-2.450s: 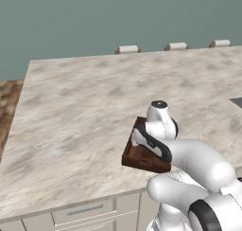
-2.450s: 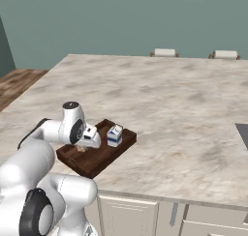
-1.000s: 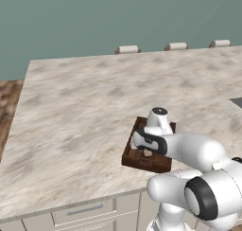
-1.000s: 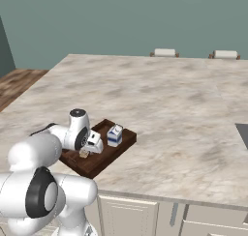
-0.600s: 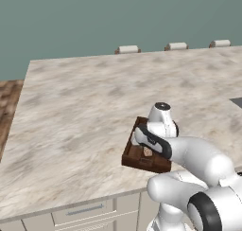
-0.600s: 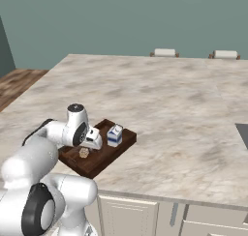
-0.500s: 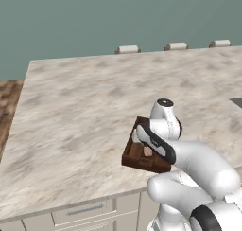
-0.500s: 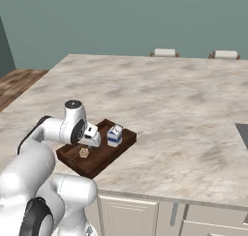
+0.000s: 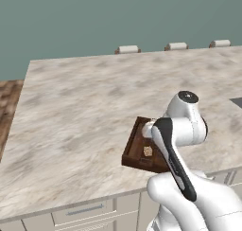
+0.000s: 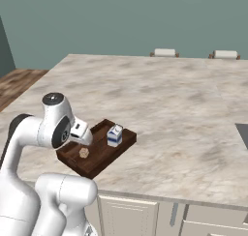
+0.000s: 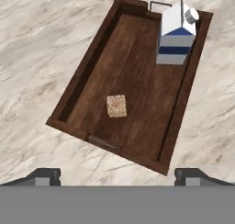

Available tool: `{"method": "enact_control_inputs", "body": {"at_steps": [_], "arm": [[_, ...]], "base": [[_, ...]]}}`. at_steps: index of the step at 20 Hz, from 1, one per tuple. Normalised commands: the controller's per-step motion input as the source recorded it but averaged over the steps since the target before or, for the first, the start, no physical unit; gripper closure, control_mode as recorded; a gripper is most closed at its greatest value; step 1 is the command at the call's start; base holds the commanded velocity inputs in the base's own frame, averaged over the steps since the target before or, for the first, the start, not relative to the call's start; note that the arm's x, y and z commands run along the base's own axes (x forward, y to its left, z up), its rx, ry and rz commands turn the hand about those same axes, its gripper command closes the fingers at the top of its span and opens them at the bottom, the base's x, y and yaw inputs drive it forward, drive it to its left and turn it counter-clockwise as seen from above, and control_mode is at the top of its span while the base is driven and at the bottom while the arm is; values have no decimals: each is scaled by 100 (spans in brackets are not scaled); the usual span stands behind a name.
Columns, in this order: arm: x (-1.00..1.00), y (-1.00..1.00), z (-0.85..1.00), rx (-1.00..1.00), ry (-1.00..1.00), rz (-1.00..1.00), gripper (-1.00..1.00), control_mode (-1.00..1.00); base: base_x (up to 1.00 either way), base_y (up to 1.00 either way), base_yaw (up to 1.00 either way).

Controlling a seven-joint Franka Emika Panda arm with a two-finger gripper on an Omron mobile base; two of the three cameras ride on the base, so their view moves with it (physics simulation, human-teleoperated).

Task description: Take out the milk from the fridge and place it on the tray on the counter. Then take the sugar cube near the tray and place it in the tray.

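The dark-brown wooden tray (image 11: 137,62) (image 10: 101,157) (image 9: 133,152) lies near the front edge of the marbled counter (image 10: 169,99) (image 9: 85,107). The milk (image 11: 176,35) (image 10: 115,135) stands upright at the tray's far end, by the small handle. On the tray floor the tan sugar cube (image 11: 116,106) (image 10: 84,153) (image 9: 148,151) lies loose, apart from the carton. My gripper (image 11: 118,176) hovers above the tray's near end, open, with nothing between its fingers. The fridge is out of view.
Pale chair backs (image 9: 127,49) (image 10: 164,52) line the counter's far edge. A dark inset (image 10: 243,133) sits at the counter's right edge. Cream drawers (image 9: 85,211) run below the front edge, and wooden floor (image 9: 7,102) lies to the left.
The gripper was low over the tray; it has opened, left the sugar cube on the tray floor and risen a little above it.
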Motion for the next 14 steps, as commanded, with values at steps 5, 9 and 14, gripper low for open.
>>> {"method": "enact_control_inputs", "body": {"at_steps": [5,9,14], "arm": [[-83,0,100,0,-1,-9,-100,-100],[-67,0,100,0,-3,-3,-100,-100],[-53,0,100,2,-3,0,-100,-100]], "base": [[0,0,0],[0,0,0],[0,0,0]]}}
